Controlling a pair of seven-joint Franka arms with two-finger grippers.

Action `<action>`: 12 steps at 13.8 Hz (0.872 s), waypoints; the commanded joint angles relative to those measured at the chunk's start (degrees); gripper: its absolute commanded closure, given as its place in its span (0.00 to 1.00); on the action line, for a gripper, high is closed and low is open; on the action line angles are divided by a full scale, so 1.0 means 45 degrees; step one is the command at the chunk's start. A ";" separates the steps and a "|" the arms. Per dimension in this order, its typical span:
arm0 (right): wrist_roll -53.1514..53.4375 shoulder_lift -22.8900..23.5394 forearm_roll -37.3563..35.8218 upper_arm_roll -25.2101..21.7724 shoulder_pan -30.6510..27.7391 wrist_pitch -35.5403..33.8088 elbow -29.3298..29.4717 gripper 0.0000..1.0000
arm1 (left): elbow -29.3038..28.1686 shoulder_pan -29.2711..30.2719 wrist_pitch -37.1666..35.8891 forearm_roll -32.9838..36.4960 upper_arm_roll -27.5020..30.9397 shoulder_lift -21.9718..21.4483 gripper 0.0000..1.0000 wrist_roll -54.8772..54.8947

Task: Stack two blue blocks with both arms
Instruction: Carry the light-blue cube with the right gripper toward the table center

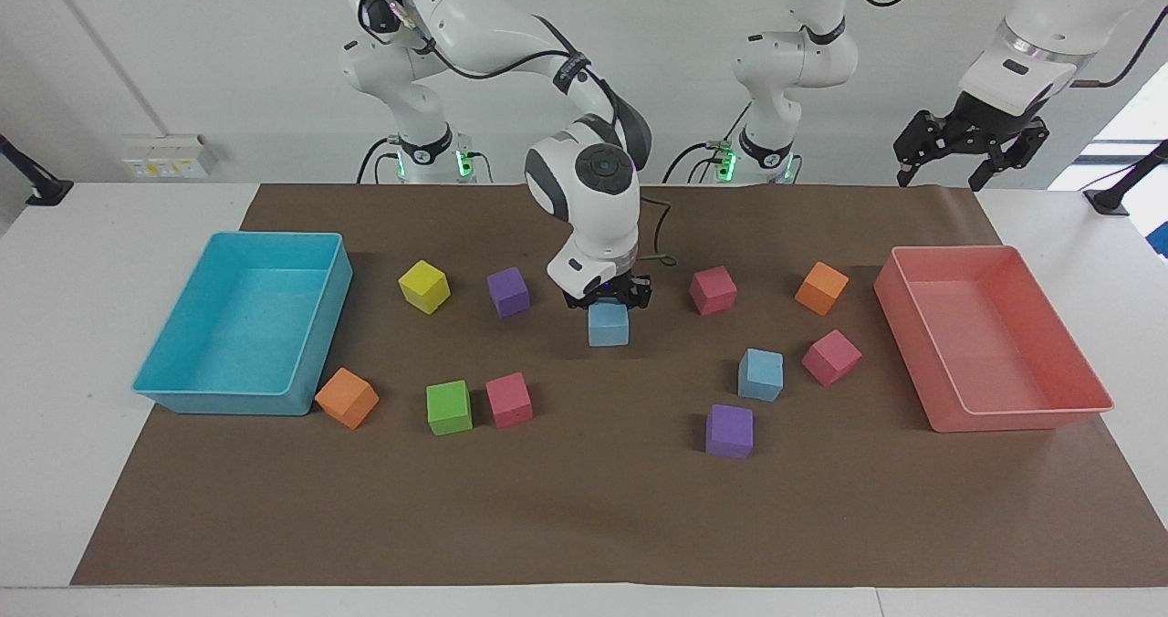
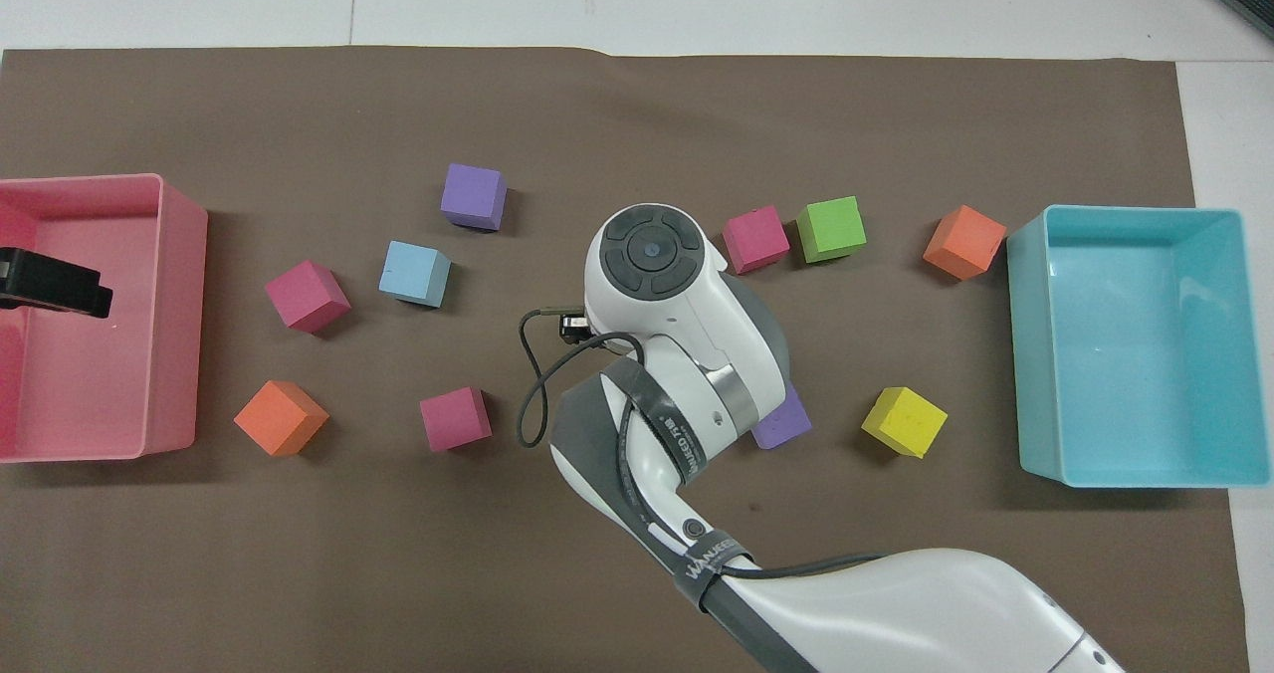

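Your right gripper [image 1: 609, 304] is holding one blue block [image 1: 609, 323], jaws pinching it, over the brown mat mid-bench. The second blue block [image 1: 760, 374] is sitting beside a pink cube [image 1: 831, 357]. Your left gripper [image 1: 969, 147] is waiting above the pink tray [image 1: 1049, 412], jaws spread.

Both arms are glossy white with rounded joint housings and dark grey bands. The right arm [image 1: 584, 188] carries a round grey cap with a ring of buttons, a loose black cable, and a dark strap with pale lettering, possibly a brand name. Green lights glow at both bases. The left arm [image 1: 1031, 42] ends in a black gripper.
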 commanded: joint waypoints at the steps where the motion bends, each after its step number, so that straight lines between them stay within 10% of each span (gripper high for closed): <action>1: 0.0455 0.0559 -0.0225 -0.0005 0.0151 -0.0023 0.0450 1.00 | 0.0064 0.0165 -0.0149 0.0098 -0.0109 -0.0076 0.00 0.0056; 12: 0.0455 0.1536 -0.0479 0.0034 0.0462 0.1033 0.0352 1.00 | -0.0346 -0.0030 0.0473 0.0098 -0.0128 -0.0252 0.00 0.0056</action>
